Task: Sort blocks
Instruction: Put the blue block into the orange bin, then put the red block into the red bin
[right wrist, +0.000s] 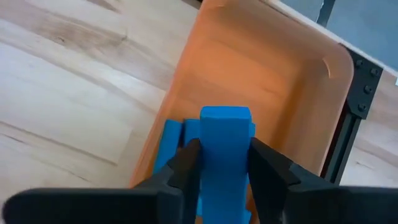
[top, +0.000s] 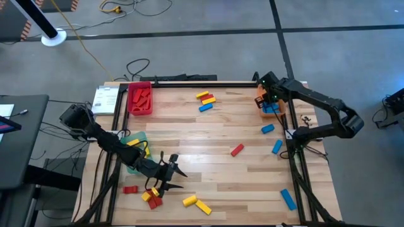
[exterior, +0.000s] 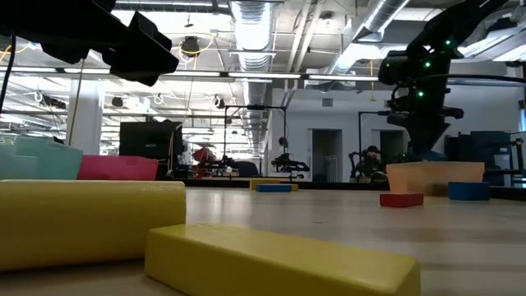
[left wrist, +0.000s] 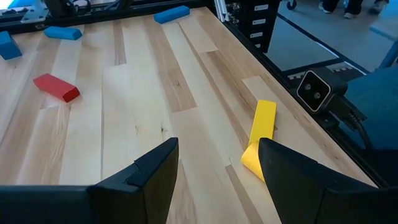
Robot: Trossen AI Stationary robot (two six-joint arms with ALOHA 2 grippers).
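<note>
The right gripper (right wrist: 219,177) hangs over the orange tray (right wrist: 273,68), at the upper right of the high view. Between its two fingers stands a blue block (right wrist: 225,149), with its long axis running along the fingers and pointing into the tray. The fingers touch both sides of the block, so I judge it is gripped, though the hold may be starting to loosen. Other blue blocks already lie in the tray directly below it. The coming move depends on this relation: the held block is straight above the tray floor, inside the walls, so I think opening the fingers should drop it among the others.

The left gripper (left wrist: 217,168) waits at the lower left of the high view, with its fingers open and nothing between them. A yellow block (left wrist: 261,134) lies just in front of it, beside its one finger, with the long axis pointing away from the gripper. Many blocks are not sorted yet: a red block (top: 237,150) in the middle of the table (top: 189,139), blue ones near the right edge, and yellow and red ones near the left gripper. The left arm is nearer to these last ones.
</note>
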